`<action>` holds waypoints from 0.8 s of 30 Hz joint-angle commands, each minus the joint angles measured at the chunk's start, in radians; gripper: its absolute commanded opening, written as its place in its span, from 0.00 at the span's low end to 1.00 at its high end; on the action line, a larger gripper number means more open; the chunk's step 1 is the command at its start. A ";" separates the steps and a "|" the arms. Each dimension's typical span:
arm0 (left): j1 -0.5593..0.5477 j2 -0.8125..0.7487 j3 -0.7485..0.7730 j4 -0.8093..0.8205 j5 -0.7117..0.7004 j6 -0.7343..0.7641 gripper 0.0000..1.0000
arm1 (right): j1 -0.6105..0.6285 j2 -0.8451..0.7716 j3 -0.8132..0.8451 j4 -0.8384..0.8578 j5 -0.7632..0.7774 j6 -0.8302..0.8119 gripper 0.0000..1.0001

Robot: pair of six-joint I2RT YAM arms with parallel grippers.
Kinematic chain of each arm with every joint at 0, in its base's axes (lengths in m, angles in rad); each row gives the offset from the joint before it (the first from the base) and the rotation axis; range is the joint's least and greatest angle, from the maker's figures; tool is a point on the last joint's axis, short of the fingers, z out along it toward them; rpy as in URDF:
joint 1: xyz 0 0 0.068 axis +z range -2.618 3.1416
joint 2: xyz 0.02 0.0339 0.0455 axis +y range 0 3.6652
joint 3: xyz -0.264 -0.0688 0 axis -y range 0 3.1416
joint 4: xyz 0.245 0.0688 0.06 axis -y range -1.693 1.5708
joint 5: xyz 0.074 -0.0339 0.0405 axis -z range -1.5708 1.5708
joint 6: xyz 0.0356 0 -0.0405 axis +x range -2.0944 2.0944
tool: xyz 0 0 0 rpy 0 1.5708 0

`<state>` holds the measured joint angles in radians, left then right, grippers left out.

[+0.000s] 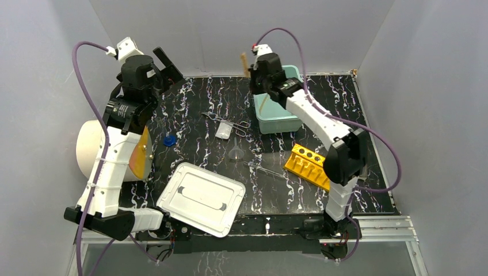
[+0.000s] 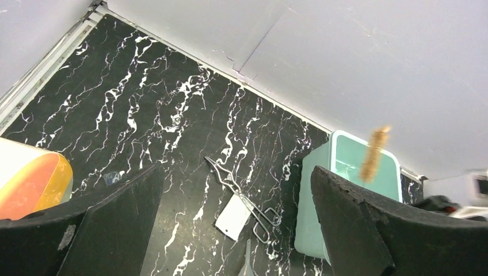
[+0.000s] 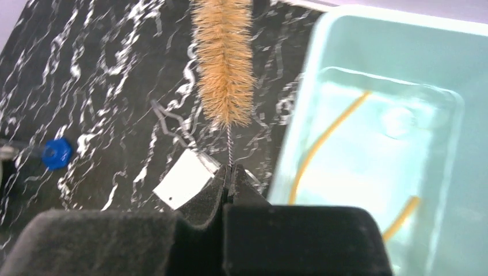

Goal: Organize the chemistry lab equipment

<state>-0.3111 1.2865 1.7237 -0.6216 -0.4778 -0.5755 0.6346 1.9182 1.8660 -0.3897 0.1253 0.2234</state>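
The job looks about a quarter done. Inside the bin (image 1: 277, 126) lie the tube (image 3: 328, 135) and a clear, blurred shape that I take for the beaker (image 3: 397, 123). Nothing else shows in there.

The brush (image 3: 224, 63) is on its way. The right hand (image 3: 230, 172) is pinched tight on its wire stem and holds it bristles-up in the air, just beside the bin's left rim and not yet over it. The left hand (image 1: 164, 72) hangs high over the far left of the counter (image 1: 195, 98), with its jaws spread wide and nothing between them.

Left out on the counter:
- **Tongs and bag:** the crucible tongs and the bag (image 1: 224, 130) touch each other, left of the bin.
- **Funnel:** the funnel (image 1: 236, 154) stands just nearer than those two.
- **Rod:** the rod (image 1: 267, 169) lies between the funnel and the rack.
- **Rack:** the rack (image 1: 308, 167) sits near the right arm.
- **Cylinder:** the measuring cylinder lies apart, to the left.

The lid (image 1: 201, 198) lies at the near edge, off the bin, so I judge that closing comes last. The drum (image 1: 86, 146) sits at the far left and is no part of this.

Count:
- **In the bin:** one tube, of which two stretches show, and one probable beaker.
- **In the air:** one brush.
- **Waiting on the counter:** six items, one each of tongs, bag, funnel, rod, rack and cylinder.
- **Other pieces:** one bin, one lid.
- **Hands:** two, one loaded and one free.
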 commanded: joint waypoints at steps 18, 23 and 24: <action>0.014 0.101 -0.062 0.002 0.129 -0.032 0.98 | -0.187 0.031 -0.041 -0.105 -0.047 0.125 0.00; 0.014 0.116 -0.056 -0.021 0.159 -0.047 0.98 | -0.190 0.093 -0.044 -0.111 -0.078 0.116 0.00; 0.014 0.119 -0.057 -0.027 0.165 -0.051 0.98 | -0.191 0.106 -0.040 -0.109 -0.091 0.116 0.00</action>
<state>-0.3031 1.4025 1.6436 -0.6155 -0.3450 -0.6071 0.4473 2.0006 1.7767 -0.5018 0.0795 0.3412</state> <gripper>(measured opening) 0.983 0.011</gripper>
